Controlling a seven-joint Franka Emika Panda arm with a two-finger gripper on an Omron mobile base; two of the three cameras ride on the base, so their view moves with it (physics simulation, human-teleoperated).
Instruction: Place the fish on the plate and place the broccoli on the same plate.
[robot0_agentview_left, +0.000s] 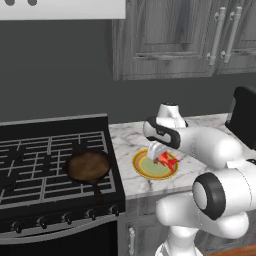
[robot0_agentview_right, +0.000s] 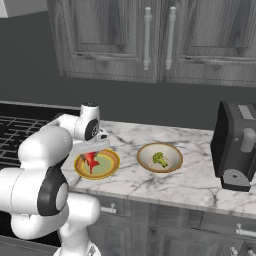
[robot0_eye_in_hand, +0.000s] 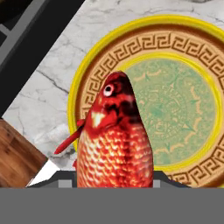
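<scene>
Fish first: that half of the task is in hand, and the slim red-orange body hangs in the end effector, which is part-closed on it, head pointing away from the hand. In both base views it sits over the plate, and the hand view shows its head above the inner edge of the patterned rim on the stove side. Whether the fish already touches the plate I cannot tell; it looks close above it.

By my judgement the next move is a small one: ease down if any gap is left, perhaps shift a little toward the pale green centre so the fish does not land across the rim, then open the jaws and lift straight off. After that the arm must reach along the counter to the bowl.

Containers:
- Plate: near the counter's front edge, just beside the stove; nothing lies in it apart from the held fish above it.
- Bowl: tan, beside the plate toward the coffee machine; it holds the broccoli, untouched.
- Frying pan: dark brown, on the stove grate, looks bare inside.
</scene>
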